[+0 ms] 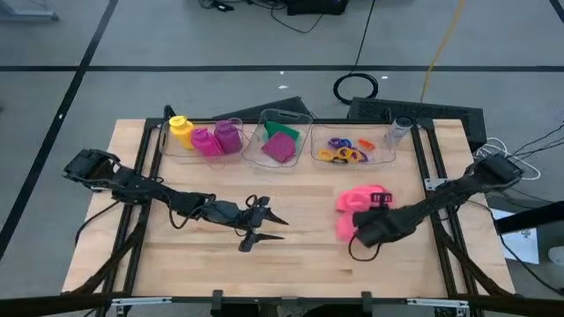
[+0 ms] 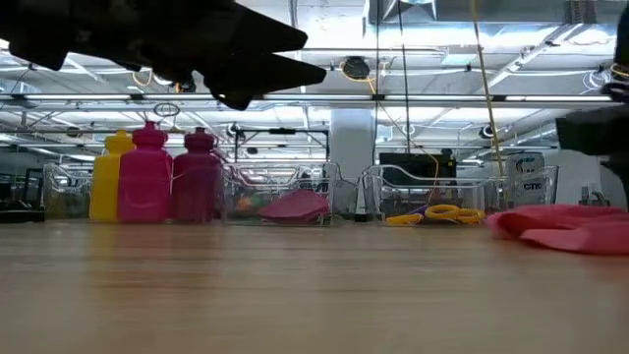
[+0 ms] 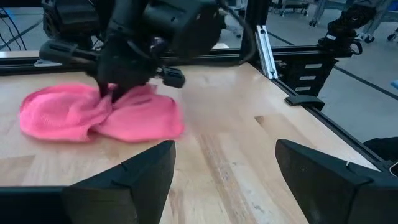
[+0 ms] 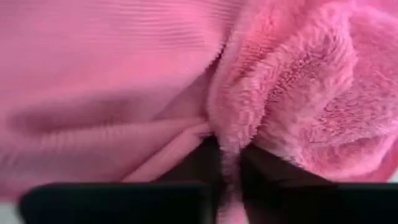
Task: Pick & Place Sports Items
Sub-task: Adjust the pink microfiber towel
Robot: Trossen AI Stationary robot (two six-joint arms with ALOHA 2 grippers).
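The right gripper [image 4: 227, 163] is down on the pink cloth [image 1: 359, 210], its jaws pinched together on a fuzzy fold of it; the rest of the cloth spreads over the wooden table [image 1: 308, 255] ahead of the fingers. The left gripper [image 1: 264, 226] hovers mid-table, jaws spread wide and empty, the cloth well ahead of them.

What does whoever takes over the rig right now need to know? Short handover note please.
Right pincer: shut on the pink cloth, pinching a fold; cloth lies on the table, right of centre.
Left pincer: open, empty, over the table's middle.
Done: yellow, magenta and purple bottles in the left bin; green and magenta cloths in the middle bin; rings in the right bin.
Left: move the pink cloth, probably to the middle bin.
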